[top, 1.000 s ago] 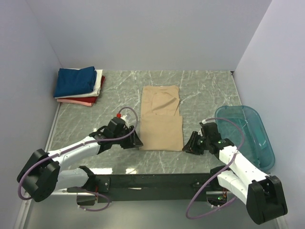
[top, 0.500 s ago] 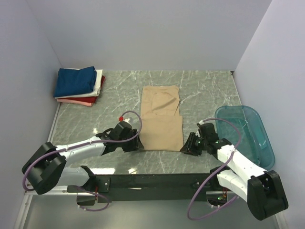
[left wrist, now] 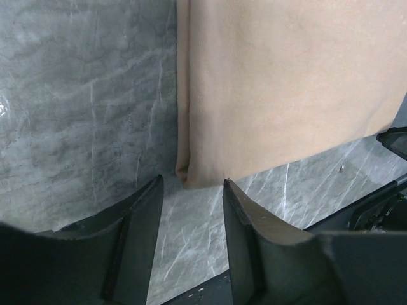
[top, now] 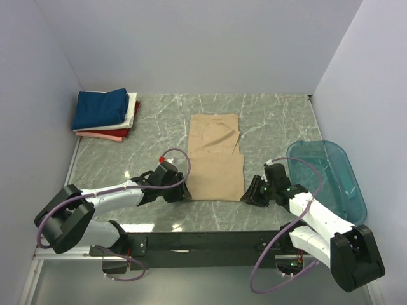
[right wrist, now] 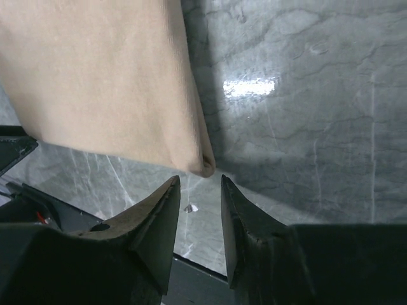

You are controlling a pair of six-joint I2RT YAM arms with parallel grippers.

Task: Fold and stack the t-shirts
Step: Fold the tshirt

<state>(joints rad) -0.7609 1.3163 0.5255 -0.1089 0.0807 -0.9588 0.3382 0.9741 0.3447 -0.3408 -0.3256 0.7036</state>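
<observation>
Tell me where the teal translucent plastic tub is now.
In the top view, the teal translucent plastic tub sits at the right edge of the grey marble table, just right of the right claw, apart from the tan cloth t-shirt.

The tan t-shirt (top: 216,159) is soft matt cloth; the table (top: 280,121) under it is smooth, glossy, grey-veined stone-look. Right of that shirt the tub (top: 331,165) is glossy translucent plastic, and far left the folded t-shirts (top: 102,109) are matt cloth
</observation>
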